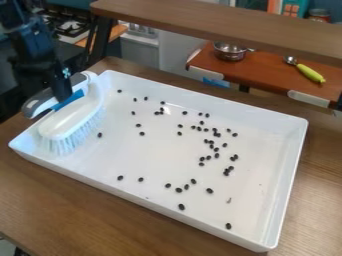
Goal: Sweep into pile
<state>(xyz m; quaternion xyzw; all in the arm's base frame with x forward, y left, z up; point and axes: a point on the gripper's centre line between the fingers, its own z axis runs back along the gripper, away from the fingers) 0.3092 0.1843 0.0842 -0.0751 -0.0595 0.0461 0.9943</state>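
Tray [87, 172], white and with low walls, lies on the brown wooden table [80, 210] in the camera view. Taking the middle of the tray as the middle of a clock, the gripper [63, 97] is at ten o'clock, pointing down. It is closed around the handle of the brush [67, 117], where blue tape [69, 100] can be seen. The brush is at the same ten o'clock, tilted, and its white bristles [63, 142] are directed down to the tray's floor.

Small black pieces [210, 190] lie scattered on this floor and do not make one pile. They are closest together at about two o'clock; others are spread at eleven, at eight and toward five o'clock.

Around the whole view, a metal pot [230, 52] stands on a reddish board [264, 75] at one o'clock, and a green-handled utensil [310, 73] lies on it at two o'clock.
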